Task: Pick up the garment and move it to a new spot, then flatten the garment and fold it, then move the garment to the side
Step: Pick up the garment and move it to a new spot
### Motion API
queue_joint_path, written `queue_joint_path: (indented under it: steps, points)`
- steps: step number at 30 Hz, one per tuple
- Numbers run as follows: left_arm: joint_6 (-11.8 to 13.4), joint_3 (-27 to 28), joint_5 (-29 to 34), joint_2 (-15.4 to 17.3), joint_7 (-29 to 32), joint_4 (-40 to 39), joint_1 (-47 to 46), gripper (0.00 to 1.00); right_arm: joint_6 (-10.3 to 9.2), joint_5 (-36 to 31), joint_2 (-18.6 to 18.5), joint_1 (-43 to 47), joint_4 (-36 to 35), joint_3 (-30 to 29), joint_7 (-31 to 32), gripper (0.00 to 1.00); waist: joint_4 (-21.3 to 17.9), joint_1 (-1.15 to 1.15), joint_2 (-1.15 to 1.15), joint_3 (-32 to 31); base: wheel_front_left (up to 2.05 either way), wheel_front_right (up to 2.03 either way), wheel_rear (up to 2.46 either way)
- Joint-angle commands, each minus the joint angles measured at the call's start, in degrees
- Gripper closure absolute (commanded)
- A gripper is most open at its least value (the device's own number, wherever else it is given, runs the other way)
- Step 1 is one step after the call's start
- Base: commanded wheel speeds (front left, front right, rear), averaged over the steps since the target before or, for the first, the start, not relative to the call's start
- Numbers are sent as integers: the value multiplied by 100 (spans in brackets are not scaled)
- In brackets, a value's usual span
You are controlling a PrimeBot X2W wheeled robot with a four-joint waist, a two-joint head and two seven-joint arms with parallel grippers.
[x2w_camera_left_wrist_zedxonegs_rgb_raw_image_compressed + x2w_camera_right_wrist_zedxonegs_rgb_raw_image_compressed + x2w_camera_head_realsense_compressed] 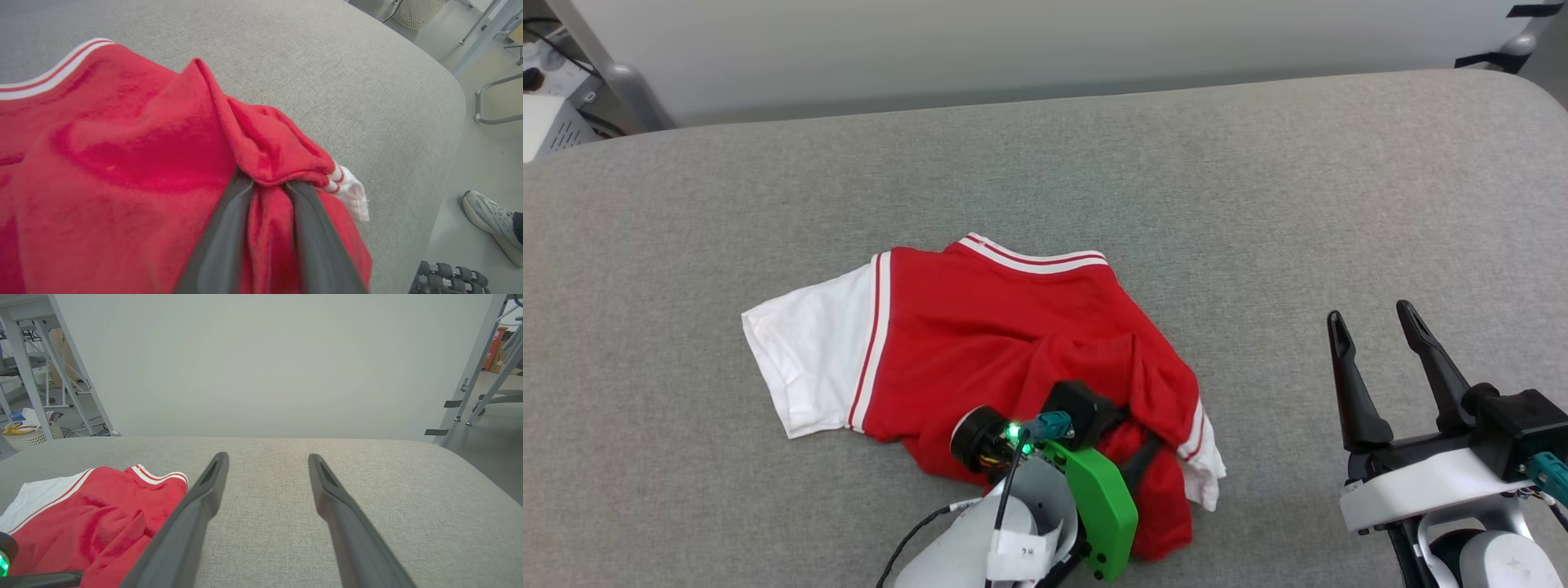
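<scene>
The garment (980,335) lies rumpled at the near middle of the grey desk (1258,204), one white sleeve spread to the left. Past the desk's edge, a person's shoe (488,220) and dumbbells (449,275) are on the floor. The left gripper (267,184) angles down into the garment's right side with a red fold over its tips, grip unclear; the right gripper (1370,314) hovers well apart, fingers wide.

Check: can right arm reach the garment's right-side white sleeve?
Probably yes. The right gripper is open, with bare grey surface between it and that sleeve; the left gripper in the folds nearby could crowd it.
</scene>
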Motion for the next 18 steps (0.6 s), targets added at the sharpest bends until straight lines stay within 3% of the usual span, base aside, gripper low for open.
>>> queue_joint_path:
  steps: [1,9,18]
  points:
    - [60,33,-9,-45,-154,-59,32,0,-4,0,-10,-43,6,-19,-24,0,125,0,0,-96,0,0,0]
    - [352,202,145,94,-788,-565,75,0,-4,-55,-32,114,18,-6,98,0,416,0,0,-533,0,0,0]
    - [1199,925,296,619,-1307,-1404,415,0,-4,-32,-56,356,14,-20,207,0,621,0,0,-900,0,0,0]
